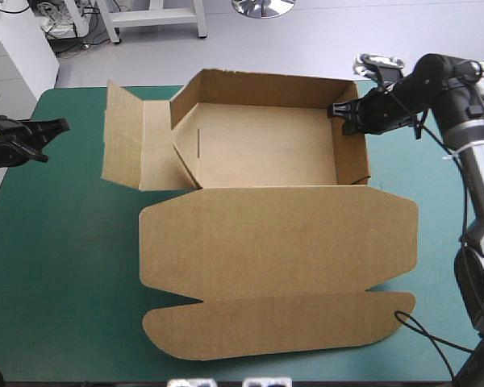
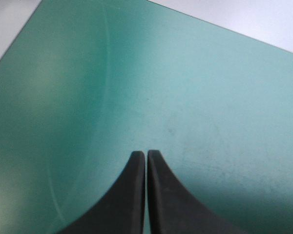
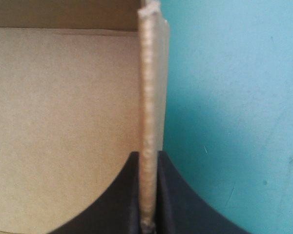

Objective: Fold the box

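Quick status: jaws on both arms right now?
Left gripper: shut, holding nothing, over the teal-green cover.
Right gripper: shut on the box, clamping its right wall.

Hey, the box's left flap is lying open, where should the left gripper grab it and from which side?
Probably the outer edge of the left flap, coming from the left side, where the left gripper sits shut. That edge is free and looks tipped up off the cover, so a finger could slip under. The right gripper pinches the opposite wall.
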Robot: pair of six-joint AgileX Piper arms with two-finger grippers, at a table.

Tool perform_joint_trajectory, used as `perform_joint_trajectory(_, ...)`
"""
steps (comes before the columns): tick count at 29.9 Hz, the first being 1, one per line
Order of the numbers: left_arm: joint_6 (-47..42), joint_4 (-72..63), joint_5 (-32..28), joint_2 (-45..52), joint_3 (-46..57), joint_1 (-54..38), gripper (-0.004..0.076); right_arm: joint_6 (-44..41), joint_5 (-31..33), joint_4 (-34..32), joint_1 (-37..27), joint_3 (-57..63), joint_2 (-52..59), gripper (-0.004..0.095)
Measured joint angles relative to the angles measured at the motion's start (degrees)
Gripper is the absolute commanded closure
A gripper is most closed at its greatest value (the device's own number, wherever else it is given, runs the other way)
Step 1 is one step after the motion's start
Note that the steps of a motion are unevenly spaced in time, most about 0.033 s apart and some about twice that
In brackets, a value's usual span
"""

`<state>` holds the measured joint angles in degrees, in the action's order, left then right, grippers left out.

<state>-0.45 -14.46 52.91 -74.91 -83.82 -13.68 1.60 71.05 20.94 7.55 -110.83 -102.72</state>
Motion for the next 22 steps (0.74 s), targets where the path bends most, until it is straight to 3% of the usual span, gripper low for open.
perform_joint_trajectory(6, 9.2, -19.0, 0.5, -3.1, 0.0, -3.4, 0.0729, 7.3, 0.0, 10.8, -8.0, 0.0, 3.9, 0.0927)
perform_joint_trajectory(10, 15.8, -31.8, 2.6, -5.6, 0.0, -3.4, 0.0732, 10.3, 0.0, 16.0, -10.2, -0.2, 5.1, 0.0925)
perform_joint_trajectory(16, 22.8, -45.0, 6.3, -6.5, 0.0, -3.4, 0.0734, 11.6, 0.0, 17.2, -10.4, -0.2, 5.2, 0.0925)
perform_joint_trajectory(22, 24.6, -47.2, 9.3, -6.5, 0.0, -0.6, 0.0734, 12.2, -0.3, 17.3, -9.2, -0.2, 5.2, 0.0925)
